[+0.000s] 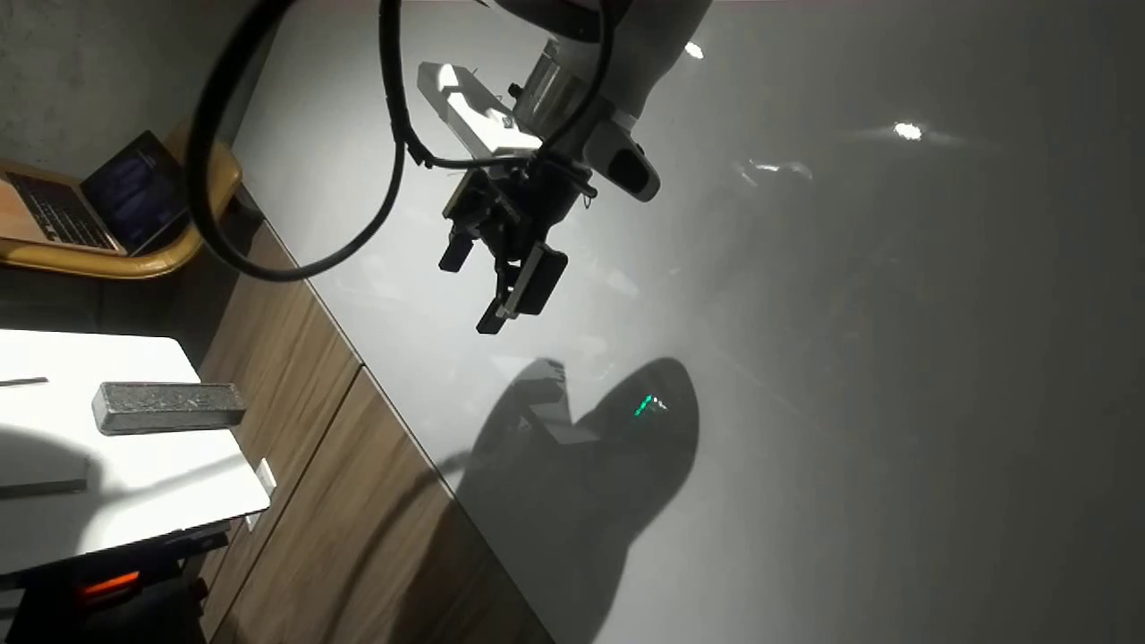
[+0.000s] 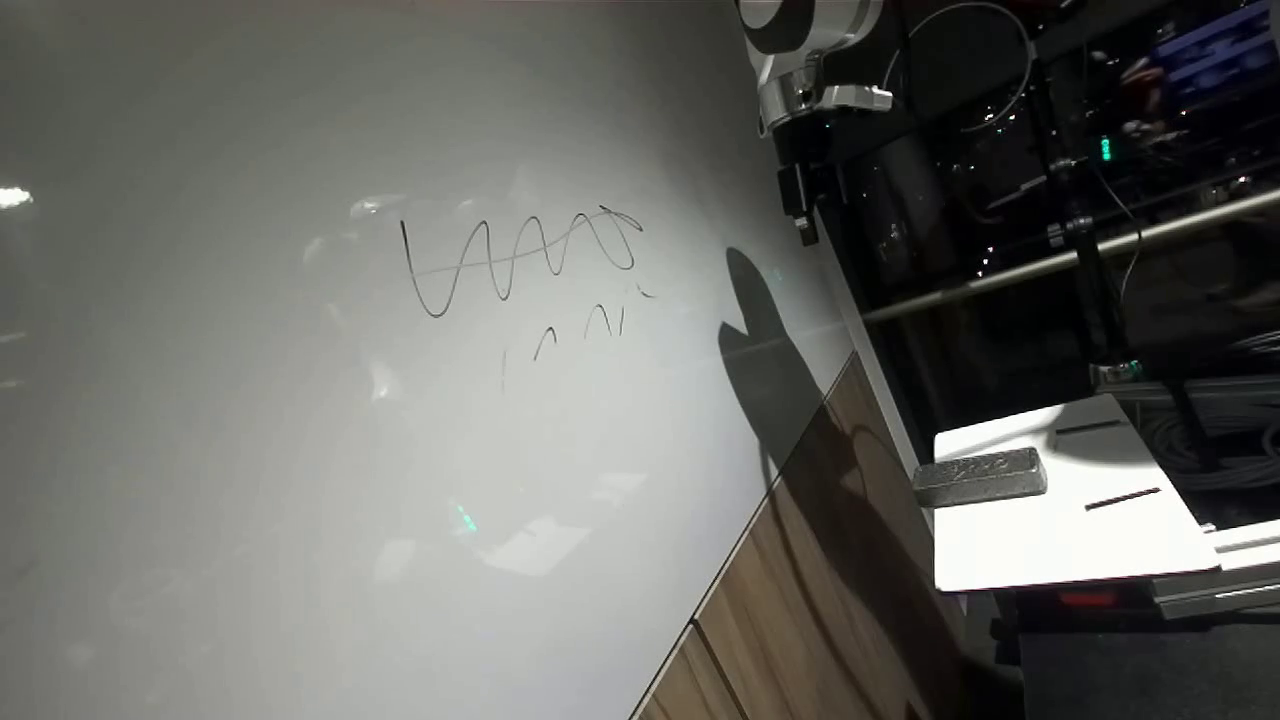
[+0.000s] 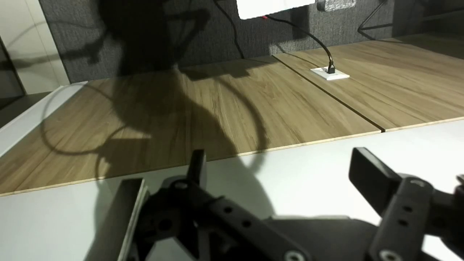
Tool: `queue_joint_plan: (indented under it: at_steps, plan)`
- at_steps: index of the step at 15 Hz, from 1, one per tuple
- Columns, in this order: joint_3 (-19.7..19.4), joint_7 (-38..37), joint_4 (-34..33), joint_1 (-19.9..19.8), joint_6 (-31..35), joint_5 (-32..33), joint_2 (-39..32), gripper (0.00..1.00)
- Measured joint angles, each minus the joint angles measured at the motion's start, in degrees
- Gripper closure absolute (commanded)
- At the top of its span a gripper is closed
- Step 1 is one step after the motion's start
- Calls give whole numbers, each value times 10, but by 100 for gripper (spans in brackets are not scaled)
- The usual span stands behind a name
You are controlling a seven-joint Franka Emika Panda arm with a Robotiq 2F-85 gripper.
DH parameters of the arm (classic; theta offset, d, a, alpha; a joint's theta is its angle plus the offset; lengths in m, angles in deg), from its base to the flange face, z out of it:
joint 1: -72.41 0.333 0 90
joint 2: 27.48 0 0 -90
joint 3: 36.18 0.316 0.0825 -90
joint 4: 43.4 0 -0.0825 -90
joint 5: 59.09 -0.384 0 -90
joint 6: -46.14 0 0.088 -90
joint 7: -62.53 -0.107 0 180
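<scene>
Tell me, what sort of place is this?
Probably a lab or office workspace, though I can't be sure which: a large glossy white board bears thin dark squiggles, a laptop sits open, and a robot arm is in front of the board.

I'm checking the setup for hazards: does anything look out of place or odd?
Yes: the long, speckled grey rectangular block appears to jut past the edge of the flat, white rectangular tabletop in both exterior views, instead of resting fully on it.
</scene>
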Motion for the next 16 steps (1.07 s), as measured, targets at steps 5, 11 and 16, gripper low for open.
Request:
queue_joint_plan:
  at_steps: [5,11,16]
  plan:
    - [1,0,0,-1,0,0,0,0]
    - [23,-1,29,-2,0,0,10,0]
    - [71,-10,118,6,0,0,64,0]
